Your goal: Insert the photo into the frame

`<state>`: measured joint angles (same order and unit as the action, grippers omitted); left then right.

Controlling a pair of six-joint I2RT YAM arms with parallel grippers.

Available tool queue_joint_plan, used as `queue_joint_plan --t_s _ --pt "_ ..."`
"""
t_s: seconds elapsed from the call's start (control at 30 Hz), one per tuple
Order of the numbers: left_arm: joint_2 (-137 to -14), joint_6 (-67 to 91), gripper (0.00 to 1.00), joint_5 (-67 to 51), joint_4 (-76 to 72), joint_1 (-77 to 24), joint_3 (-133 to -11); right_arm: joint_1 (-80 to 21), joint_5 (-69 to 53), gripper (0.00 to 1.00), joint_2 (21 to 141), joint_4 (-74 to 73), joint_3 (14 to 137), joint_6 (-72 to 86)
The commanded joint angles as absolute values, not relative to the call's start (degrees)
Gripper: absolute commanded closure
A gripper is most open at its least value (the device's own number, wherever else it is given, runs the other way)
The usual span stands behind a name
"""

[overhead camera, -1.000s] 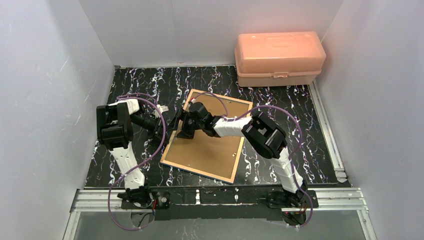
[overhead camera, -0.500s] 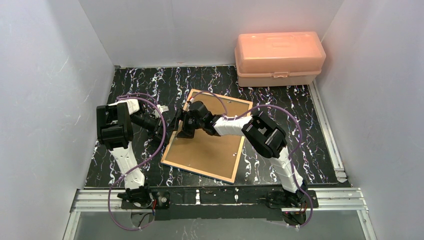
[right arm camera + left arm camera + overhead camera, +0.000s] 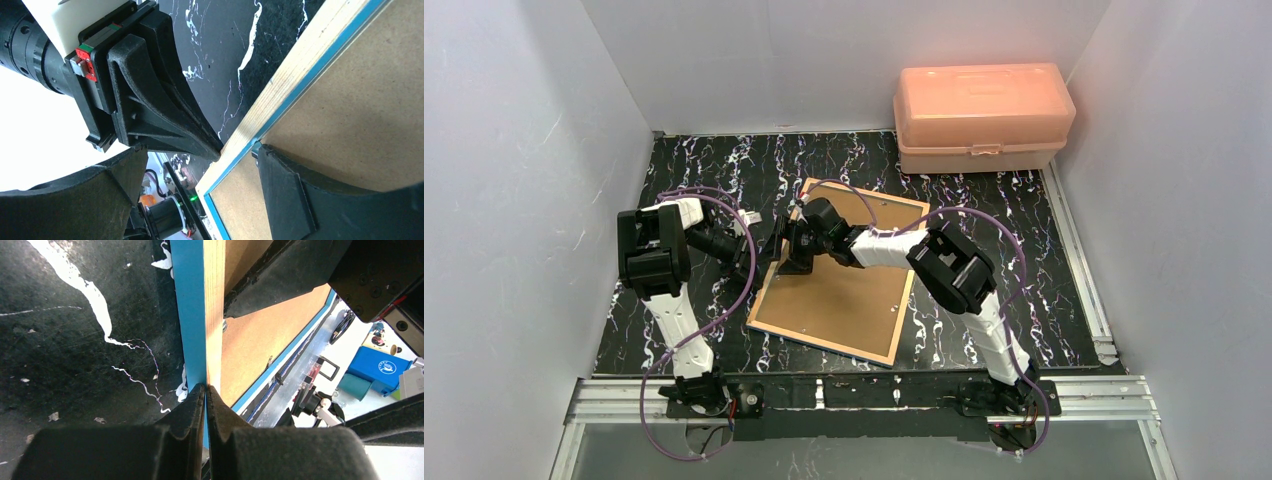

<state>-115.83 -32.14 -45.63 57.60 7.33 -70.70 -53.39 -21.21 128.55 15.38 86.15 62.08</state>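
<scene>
The frame [image 3: 836,292] lies face down on the table, its brown backing board up; the wood edge [image 3: 214,315] and blue front border [image 3: 191,315] show in the left wrist view. My left gripper [image 3: 767,250] [image 3: 206,390] is shut on the frame's left edge. My right gripper [image 3: 792,246] [image 3: 197,159] is open over the same edge. One of its fingers [image 3: 295,195] rests on the backing board [image 3: 360,100] by a small metal tab, and the other finger [image 3: 90,200] hangs outside the frame. The photo is not in view.
A pink plastic box [image 3: 982,115] stands at the far right, behind the frame. White walls close in the black marbled table [image 3: 1024,250] on three sides. A metal rail [image 3: 864,390] runs along the near edge by the arm bases.
My right wrist has hardly shifted along the frame's left edge. The left arm and the frame have not visibly moved.
</scene>
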Motion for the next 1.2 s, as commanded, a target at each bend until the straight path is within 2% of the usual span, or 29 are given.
queue_joint_plan --t_s 0.0,0.3,1.17 --pt "-116.2 -33.0 0.98 -46.9 57.9 6.6 -70.4 -53.7 -24.1 0.11 130.4 18.5 87.2 63.2" --pt "-115.6 -33.7 0.98 -46.6 58.9 6.7 -70.7 -50.1 -21.0 0.11 125.1 13.5 85.4 57.9" --pt "-116.8 -33.5 1.0 -47.2 59.1 6.6 -70.9 -53.6 -29.1 0.11 131.6 10.7 89.5 56.0"
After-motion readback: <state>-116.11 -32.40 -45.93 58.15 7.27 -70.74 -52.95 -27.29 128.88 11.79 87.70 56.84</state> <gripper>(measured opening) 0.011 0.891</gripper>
